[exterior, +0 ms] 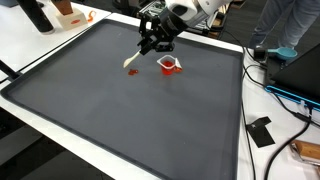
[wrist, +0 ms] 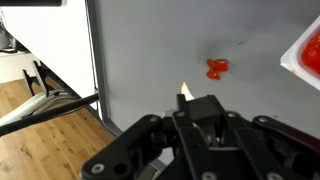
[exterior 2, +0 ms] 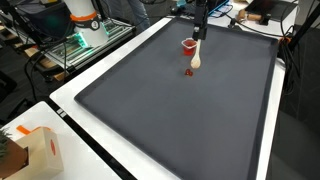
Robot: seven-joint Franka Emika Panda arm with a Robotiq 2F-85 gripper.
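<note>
My gripper (exterior: 150, 45) hangs over the far part of a dark grey mat (exterior: 120, 110), shut on the handle of a wooden spoon (exterior: 131, 62). The spoon slants down, its bowl just above the mat. A small red piece (exterior: 134, 72) lies on the mat right by the spoon's bowl. A red cup (exterior: 168, 65) stands upright a little to the side of it. In the wrist view the gripper (wrist: 200, 105) fills the bottom, the spoon's bowl end (wrist: 184, 90) pokes out above it, the red piece (wrist: 217, 68) lies ahead and the cup (wrist: 308, 50) is cut by the right edge.
The mat (exterior 2: 180, 120) covers most of a white table (exterior 2: 75, 95). A cardboard box (exterior 2: 30, 150) sits at a table corner. Cables and a black device (exterior: 262, 130) lie on the white strip beside the mat. A person (exterior: 290, 25) stands near the table.
</note>
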